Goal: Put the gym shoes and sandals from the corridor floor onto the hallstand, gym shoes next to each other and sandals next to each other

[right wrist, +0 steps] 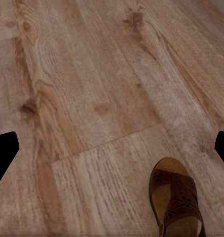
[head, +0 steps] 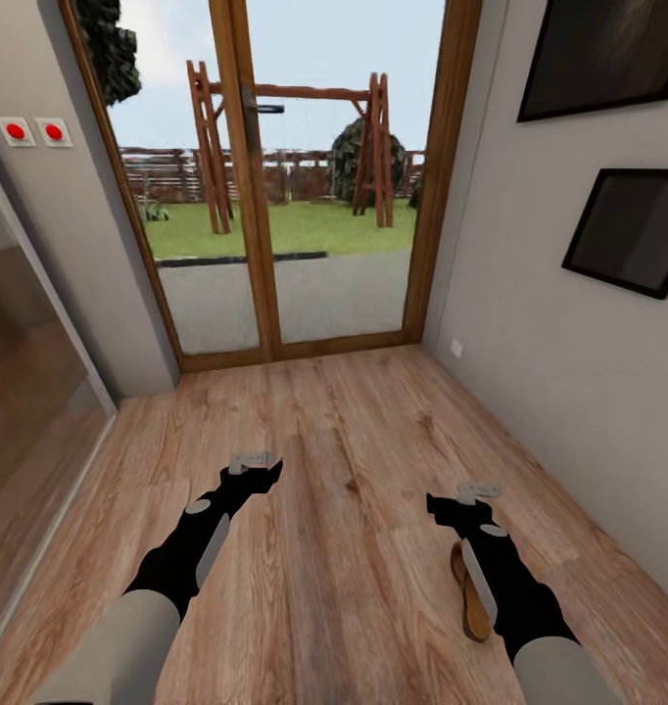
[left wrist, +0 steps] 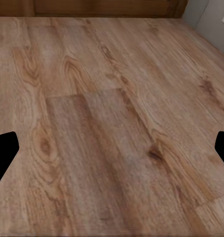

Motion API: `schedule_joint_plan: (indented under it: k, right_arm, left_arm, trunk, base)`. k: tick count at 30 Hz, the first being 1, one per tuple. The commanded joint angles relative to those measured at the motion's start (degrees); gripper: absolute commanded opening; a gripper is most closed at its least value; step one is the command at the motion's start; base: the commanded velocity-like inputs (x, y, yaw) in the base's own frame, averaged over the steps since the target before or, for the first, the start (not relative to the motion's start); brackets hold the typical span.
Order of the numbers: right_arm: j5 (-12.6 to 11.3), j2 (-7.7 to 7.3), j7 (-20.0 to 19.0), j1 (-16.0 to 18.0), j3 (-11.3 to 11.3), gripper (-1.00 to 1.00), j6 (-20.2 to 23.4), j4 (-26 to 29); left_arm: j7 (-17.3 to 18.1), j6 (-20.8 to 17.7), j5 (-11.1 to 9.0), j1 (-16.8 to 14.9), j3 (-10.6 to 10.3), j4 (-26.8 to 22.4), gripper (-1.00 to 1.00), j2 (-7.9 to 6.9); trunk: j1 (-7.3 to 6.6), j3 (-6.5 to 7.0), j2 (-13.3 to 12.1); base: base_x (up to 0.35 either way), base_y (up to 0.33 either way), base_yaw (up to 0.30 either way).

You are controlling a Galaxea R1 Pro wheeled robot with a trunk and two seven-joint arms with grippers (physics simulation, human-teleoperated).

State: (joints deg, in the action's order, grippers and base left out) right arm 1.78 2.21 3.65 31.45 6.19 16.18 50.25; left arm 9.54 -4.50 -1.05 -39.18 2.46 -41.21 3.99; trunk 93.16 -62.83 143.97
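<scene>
Close in, half hidden under the right arm, one sandal flat on the corridor floor, easily clipped or shoved by a blind descent; ahead, right claw and left claw both spread wide and empty; beyond, glass doors, rack unseen.

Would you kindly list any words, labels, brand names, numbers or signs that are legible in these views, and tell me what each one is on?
None can be read.
The two white wall plates with red buttons carry no lettering.
The two dark framed pictures on the right wall show no text.
The sandal has a cut-out pattern on its strap, no brand.
The small white wall outlet is too small to tell.
</scene>
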Motion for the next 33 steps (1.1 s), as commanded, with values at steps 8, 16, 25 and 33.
schedule_joint_plan:
  k: [8,16,25,33]
  right_arm:
    - [0.19,0.05,0.04,0.02,0.07,1.0,0.34,0.11]
    - [0.21,0.05,0.04,0.02,0.07,1.0,0.34,0.11]
    - [0.23,0.02,0.1,0.02,0.07,1.0,0.34,0.16]
    - [0.24,0.02,0.12,0.02,0.06,1.0,0.34,0.25]
  left_arm:
    - [0.39,-0.42,-0.16,-0.02,0.26,-0.1,1.0,0.06]
    - [0.39,-0.42,-0.18,-0.02,0.26,-0.09,1.0,0.06]
    - [0.39,-0.37,-0.1,-0.02,0.27,-0.1,1.0,0.06]
    - [0.38,-0.36,-0.09,-0.02,0.27,-0.1,1.0,0.06]
  trunk:
    - [0.19,-2.59,0.14]
    - [0.4,-5.07,0.24]
    - [0.42,-5.79,0.26]
    - [0.42,-6.0,0.26]
  base:
    - [0.0,0.0,-0.004]
    - [0.0,0.0,-0.132]
    - [0.0,0.0,-0.233]
    - [0.0,0.0,-0.206]
